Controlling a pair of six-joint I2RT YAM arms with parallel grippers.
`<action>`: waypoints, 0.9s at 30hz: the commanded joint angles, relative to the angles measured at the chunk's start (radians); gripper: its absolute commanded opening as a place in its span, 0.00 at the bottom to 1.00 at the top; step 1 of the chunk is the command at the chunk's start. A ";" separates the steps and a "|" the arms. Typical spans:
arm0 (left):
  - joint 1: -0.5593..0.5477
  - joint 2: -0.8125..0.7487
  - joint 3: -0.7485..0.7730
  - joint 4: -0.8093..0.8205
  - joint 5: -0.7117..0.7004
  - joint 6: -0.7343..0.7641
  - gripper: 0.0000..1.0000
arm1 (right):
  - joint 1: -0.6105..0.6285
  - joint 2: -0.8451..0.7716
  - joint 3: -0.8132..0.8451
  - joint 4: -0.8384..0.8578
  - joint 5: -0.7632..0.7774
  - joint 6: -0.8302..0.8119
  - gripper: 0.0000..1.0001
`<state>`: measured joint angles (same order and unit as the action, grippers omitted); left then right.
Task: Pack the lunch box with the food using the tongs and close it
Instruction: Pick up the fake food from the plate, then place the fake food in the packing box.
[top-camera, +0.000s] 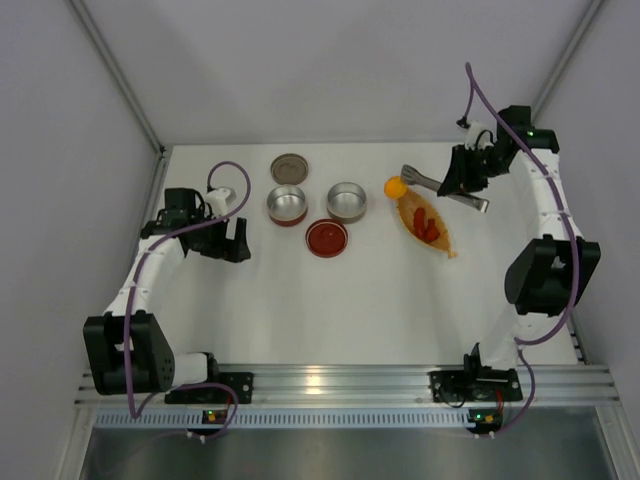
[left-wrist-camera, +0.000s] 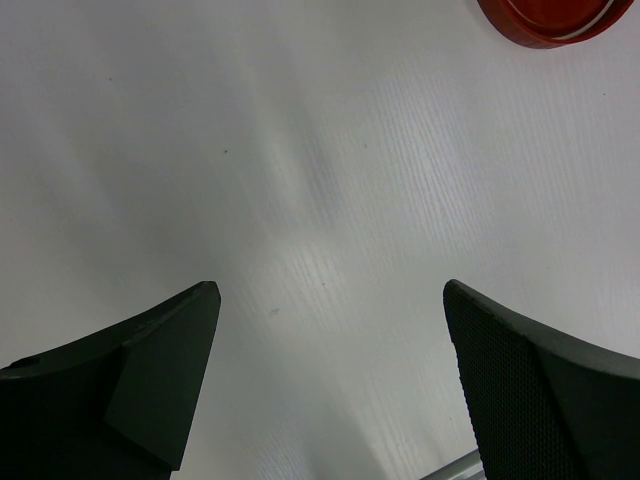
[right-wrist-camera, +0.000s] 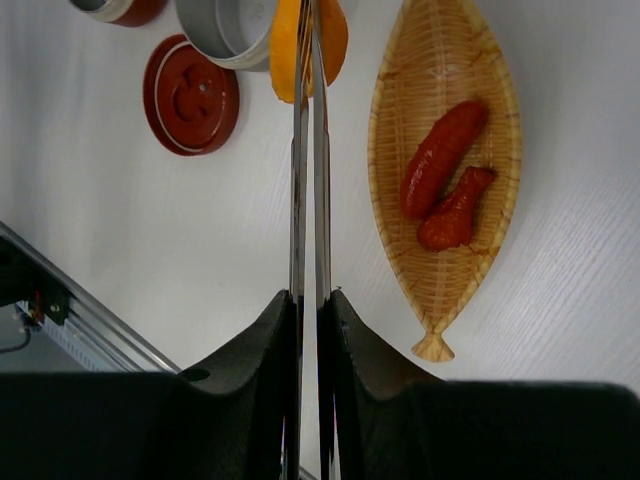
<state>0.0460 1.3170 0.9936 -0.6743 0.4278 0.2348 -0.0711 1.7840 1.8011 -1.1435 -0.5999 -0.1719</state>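
My right gripper (right-wrist-camera: 309, 295) (top-camera: 462, 180) is shut on the grey metal tongs (right-wrist-camera: 322, 150) (top-camera: 428, 181), squeezing their two arms almost together. The tongs' tips pinch a round orange-yellow food piece (right-wrist-camera: 335, 40) (top-camera: 395, 187), held just left of the woven orange dish (right-wrist-camera: 400, 250) (top-camera: 445, 243) and close to the right tin (right-wrist-camera: 225, 30) (top-camera: 347, 201). A red sausage and a red drumstick lie in the dish. My left gripper (left-wrist-camera: 330, 290) (top-camera: 235, 240) hangs open over bare table, left of the tins, with nothing between its fingers.
A second metal tin (top-camera: 287, 204) stands left of the first. A red lid (top-camera: 327, 238) (right-wrist-camera: 190, 95) (left-wrist-camera: 550, 20) lies in front of the tins, and a brownish round lid (top-camera: 289, 168) lies behind them. White walls close in the table on both sides.
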 joint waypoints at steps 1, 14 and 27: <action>0.000 0.007 0.048 0.015 0.026 -0.017 0.98 | 0.027 -0.044 0.087 0.045 -0.133 -0.002 0.00; 0.043 0.008 0.100 0.022 0.120 -0.061 0.98 | 0.326 0.150 0.283 0.234 -0.201 0.121 0.00; 0.060 0.011 0.125 0.050 0.108 -0.083 0.98 | 0.487 0.302 0.334 0.373 -0.120 0.160 0.00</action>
<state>0.0998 1.3270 1.0809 -0.6651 0.5121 0.1619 0.3840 2.0857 2.0914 -0.8722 -0.7261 -0.0208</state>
